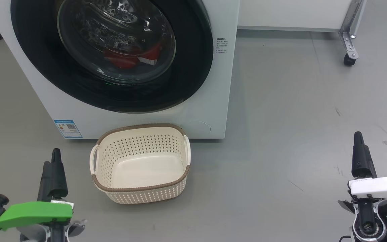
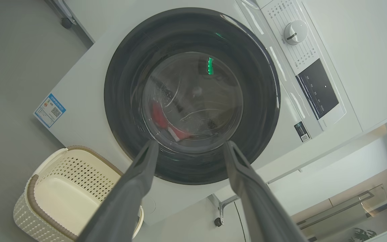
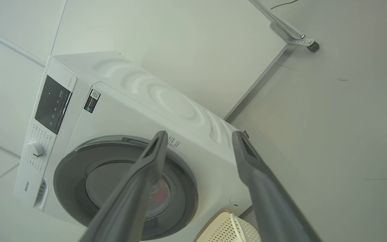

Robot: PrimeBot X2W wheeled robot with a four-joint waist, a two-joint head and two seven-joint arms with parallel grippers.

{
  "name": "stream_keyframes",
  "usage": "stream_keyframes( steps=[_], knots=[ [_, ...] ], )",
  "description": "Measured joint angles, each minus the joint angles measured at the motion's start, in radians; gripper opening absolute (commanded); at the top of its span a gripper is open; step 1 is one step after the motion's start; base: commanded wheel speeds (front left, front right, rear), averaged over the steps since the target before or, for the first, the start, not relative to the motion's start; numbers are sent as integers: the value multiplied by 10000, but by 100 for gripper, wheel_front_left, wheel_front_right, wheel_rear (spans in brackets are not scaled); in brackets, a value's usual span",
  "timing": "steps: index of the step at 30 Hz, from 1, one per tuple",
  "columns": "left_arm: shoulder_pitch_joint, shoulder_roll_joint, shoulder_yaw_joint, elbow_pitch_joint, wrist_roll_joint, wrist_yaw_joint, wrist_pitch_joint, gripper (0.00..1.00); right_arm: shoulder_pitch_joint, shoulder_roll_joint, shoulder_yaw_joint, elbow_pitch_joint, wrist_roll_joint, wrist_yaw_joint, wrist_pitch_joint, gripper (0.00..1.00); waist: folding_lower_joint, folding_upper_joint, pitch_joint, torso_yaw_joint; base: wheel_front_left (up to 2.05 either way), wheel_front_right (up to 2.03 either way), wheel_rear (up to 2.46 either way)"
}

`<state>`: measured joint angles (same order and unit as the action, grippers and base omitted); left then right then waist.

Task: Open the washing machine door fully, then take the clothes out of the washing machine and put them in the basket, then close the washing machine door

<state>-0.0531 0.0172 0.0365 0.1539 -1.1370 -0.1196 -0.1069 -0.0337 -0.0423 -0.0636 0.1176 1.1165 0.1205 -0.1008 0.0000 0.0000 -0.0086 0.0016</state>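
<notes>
The white washing machine [image 1: 213, 111] stands ahead with its door [image 1: 193, 67] shut, a glossy black ring around bulging glass. Through the glass, red clothes [image 1: 129, 57] with white trim lie low in the drum. The cream basket [image 1: 139, 144] sits empty on the floor, right in front of the machine. My left gripper [image 1: 52, 158] is open at the lower left, beside the basket's left handle. My right gripper [image 1: 359, 141] is open far out at the lower right. In the left wrist view the open left gripper [image 2: 190, 144] points at the door [image 2: 191, 168] and clothes [image 2: 161, 117].
A metal frame leg on a caster [image 1: 349, 50] stands at the back right, under a white panel. The machine's dial [image 2: 296, 32] and dark display are at its top. A blue label [image 1: 67, 128] marks its lower left. Grey floor [image 1: 297, 134] stretches to the right.
</notes>
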Motion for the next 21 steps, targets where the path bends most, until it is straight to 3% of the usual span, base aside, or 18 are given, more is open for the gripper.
stream_keyframes(
  steps=[15, 21],
  knots=[
    [1, 40, -767, -291, 4056, 280, -499, 100, -4, -449, 602, -127, -2826, -441, -518, 100, 0, 0, 59, -76, 0, 0, 0],
    [3, 71, -1106, -230, 5187, 639, -683, 100, -4, -458, 869, -75, -3716, -619, -723, 100, 0, 0, 82, -89, 0, 0, 0]
  ],
)
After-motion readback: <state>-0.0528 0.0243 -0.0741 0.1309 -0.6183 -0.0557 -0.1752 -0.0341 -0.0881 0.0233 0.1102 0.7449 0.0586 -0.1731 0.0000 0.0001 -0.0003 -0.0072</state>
